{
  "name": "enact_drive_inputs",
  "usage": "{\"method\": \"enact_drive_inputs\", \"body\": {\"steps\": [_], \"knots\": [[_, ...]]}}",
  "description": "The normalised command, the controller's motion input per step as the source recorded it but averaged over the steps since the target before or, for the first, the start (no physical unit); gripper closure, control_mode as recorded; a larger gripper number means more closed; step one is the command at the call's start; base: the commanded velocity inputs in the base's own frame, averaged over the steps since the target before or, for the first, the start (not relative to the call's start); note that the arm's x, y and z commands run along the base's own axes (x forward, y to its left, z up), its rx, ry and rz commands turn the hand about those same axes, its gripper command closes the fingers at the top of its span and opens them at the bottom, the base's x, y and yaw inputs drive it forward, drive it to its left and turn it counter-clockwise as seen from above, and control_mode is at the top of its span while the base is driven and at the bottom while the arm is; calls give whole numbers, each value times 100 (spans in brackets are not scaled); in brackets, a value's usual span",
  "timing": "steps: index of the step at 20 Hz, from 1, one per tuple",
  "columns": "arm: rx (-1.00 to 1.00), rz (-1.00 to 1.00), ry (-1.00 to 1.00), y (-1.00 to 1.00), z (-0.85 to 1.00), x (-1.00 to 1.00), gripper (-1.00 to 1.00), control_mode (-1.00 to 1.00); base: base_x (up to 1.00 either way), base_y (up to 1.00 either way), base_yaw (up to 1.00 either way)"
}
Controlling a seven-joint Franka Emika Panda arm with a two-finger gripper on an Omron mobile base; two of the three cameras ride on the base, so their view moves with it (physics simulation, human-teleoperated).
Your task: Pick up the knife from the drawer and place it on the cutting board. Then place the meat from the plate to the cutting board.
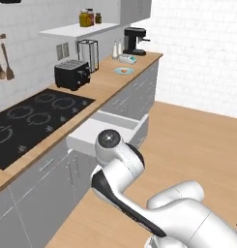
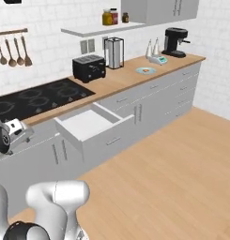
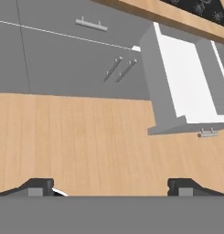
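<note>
The tool (image 3: 111, 187) hangs low over the wooden floor (image 3: 77, 141) in front of the cabinets, its two dark fingertips (image 3: 38, 186) spread wide with nothing between them. Just beyond it in the hand view stands the drawer (image 3: 177, 87), pulled fully out of the grey cabinet run, its white interior bare where it can be seen. The knife cannot be made out in the drawer from any view.

From the base cameras the drawer (image 2: 95, 129) juts out below the front edge of the desk (image 2: 121, 79), beside the black cooktop (image 2: 36, 101). Farther along the desk, near its far end, the plate (image 2: 145, 71) lies close to the front edge with the small orange-red meat (image 2: 145, 71) on it. A black toaster (image 2: 88, 68) stands at the back edge by the wall, and a coffee machine (image 2: 175, 41) occupies the far back corner. The cutting board cannot be told apart at this distance.
</note>
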Motion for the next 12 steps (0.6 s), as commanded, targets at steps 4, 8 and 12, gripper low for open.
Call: {"method": "enact_drive_inputs", "body": {"steps": [4,8,12], "knots": [[0,0,0,0,0,0,-100,100,86,-100,-1],[0,0,0,0,0,0,-100,100,100,-86,-1],[0,0,0,0,0,0,-100,100,100,-88,-16]]}}
